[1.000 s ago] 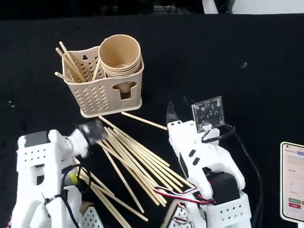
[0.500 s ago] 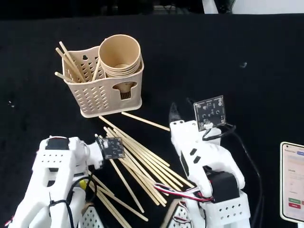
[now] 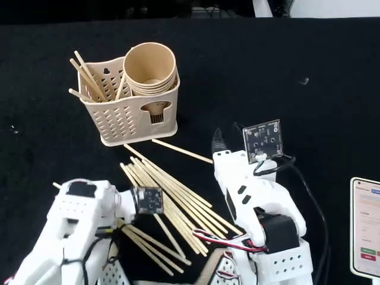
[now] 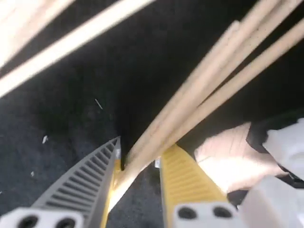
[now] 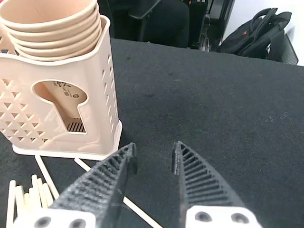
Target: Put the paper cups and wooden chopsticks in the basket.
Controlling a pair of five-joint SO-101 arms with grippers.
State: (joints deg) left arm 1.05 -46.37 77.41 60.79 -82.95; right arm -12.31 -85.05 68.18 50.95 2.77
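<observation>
Chopsticks (image 3: 178, 196): a loose fan lay on the cloth just in front of the basket (image 3: 119, 122), and a few stood inside it. You could judge them light, stiff, smooth and prone to pivot, so a grip near mid-length suited best.
Cups (image 3: 149, 68): these sat nested in the basket and looked thin and crushable.
Left gripper (image 4: 141, 147): its jaws were narrow, closed about a few sticks.
Right gripper (image 5: 154, 149): its jaws were parted and empty, near the basket's front.
Cloth (image 3: 285, 71): it was black, and the sticks lay flat on it, leaving you little purchase beneath.
Room: a phone (image 3: 365, 225) lay well apart from the basket.
</observation>
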